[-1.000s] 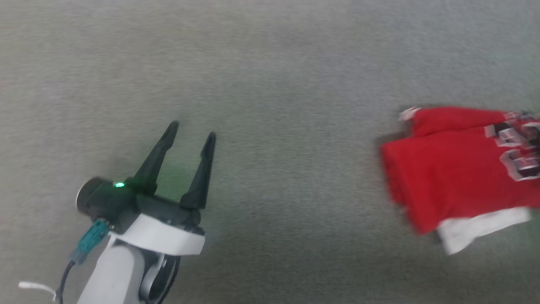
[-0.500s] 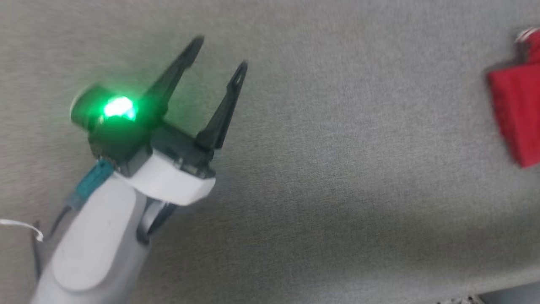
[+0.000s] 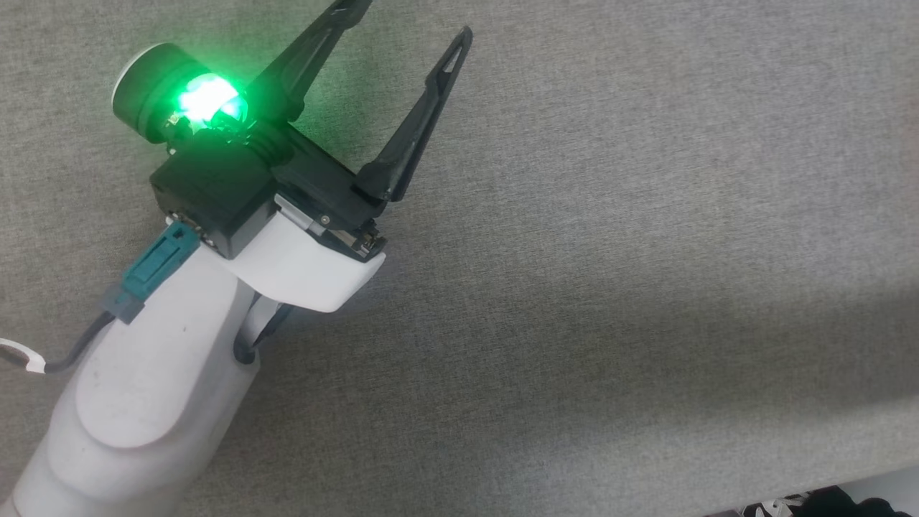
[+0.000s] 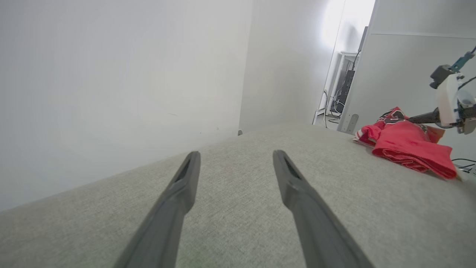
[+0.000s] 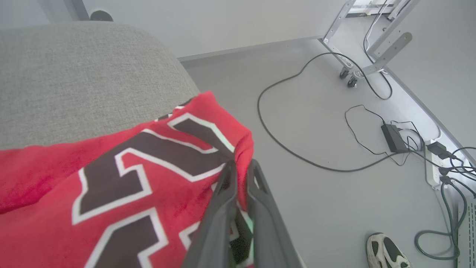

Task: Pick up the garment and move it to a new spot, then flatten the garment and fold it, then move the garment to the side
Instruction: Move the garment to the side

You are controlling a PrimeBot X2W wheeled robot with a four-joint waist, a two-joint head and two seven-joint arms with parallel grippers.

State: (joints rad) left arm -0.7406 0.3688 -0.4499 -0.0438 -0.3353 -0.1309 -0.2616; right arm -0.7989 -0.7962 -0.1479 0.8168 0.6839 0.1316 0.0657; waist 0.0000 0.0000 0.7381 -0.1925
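Garment (image 5: 111, 167), one, pinched in right hand (image 5: 241, 165); left hand (image 4: 236, 154) spread wide.

The left gripper (image 3: 407, 20) hangs over a grey cushion (image 3: 646, 251), fingers (image 3: 420, 115) spread wide apart. A green light (image 3: 204, 97) glows at the gripper's base.

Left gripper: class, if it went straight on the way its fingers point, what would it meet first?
Probably the white wall beyond the grey upholstered surface; depth is unclear. The garment lies off that line.
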